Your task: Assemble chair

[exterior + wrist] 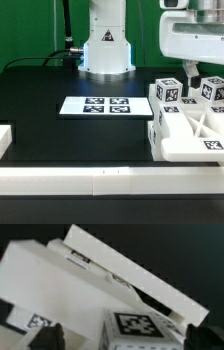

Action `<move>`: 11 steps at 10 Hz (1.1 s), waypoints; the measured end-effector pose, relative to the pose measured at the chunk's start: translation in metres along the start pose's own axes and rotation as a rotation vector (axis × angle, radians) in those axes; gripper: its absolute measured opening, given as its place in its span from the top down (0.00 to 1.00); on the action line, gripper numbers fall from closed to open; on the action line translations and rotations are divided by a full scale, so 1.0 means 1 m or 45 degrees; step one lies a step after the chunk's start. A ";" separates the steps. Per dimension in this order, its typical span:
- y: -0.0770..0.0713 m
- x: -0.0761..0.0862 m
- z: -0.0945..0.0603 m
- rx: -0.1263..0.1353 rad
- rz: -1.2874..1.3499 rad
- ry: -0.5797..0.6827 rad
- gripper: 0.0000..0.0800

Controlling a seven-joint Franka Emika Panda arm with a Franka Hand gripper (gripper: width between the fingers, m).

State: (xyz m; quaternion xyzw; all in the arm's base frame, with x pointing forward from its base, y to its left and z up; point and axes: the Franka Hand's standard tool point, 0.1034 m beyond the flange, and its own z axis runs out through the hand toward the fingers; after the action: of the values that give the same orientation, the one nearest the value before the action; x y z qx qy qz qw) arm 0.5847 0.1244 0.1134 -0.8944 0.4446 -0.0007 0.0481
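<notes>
The chair (pixel 190 125) parts are bunched on the exterior view's right of the black desk (pixel 60 125), the X-ribbed panel running along the front border rail (pixel 100 182) and tagged blocks behind it. The pincer (pixel 189 76) hangs over them with fingers (pixel 48 336) spread either side of a tagged block (pixel 135 328), not clamped. Plenty of bare desk around the marker board (pixel 97 104); only square tags, no readable writing.

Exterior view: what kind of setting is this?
Probably a robot lab test bench: a black table edged by white rails, a fixed marker board, and tagged chair parts under the arm's pincer.
</notes>
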 end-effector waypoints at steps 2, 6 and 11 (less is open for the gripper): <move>0.000 0.000 0.000 -0.002 -0.164 0.001 0.20; 0.000 -0.002 0.001 -0.018 -0.630 0.012 0.19; -0.003 -0.009 0.002 -0.068 -1.072 0.042 0.19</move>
State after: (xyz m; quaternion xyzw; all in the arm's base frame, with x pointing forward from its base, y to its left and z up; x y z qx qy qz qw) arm 0.5816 0.1336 0.1123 -0.9988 0.0410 -0.0229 0.0132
